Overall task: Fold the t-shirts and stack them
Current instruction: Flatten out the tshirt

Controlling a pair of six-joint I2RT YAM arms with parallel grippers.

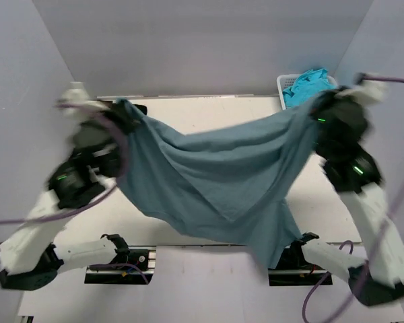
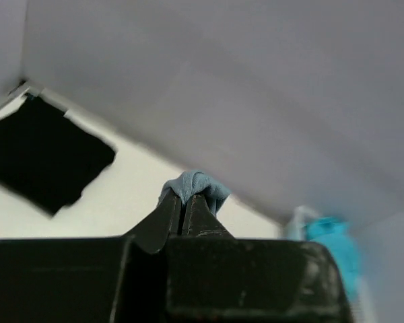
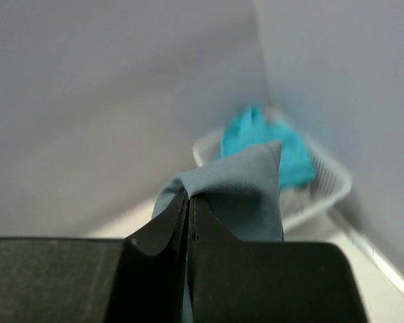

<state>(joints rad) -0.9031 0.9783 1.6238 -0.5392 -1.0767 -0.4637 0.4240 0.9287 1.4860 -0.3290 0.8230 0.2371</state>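
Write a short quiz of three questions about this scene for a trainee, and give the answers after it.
1. Which is shut on the slate-blue t-shirt: the left gripper, the right gripper, or both?
2. True or false: the slate-blue t-shirt is already folded.
3. What lies in the white basket?
A. a black cloth
B. turquoise cloth
C. nothing

Key
1. Both. Each gripper pinches a bit of the cloth, and the shirt hangs spread between them.
2. False.
3. B.
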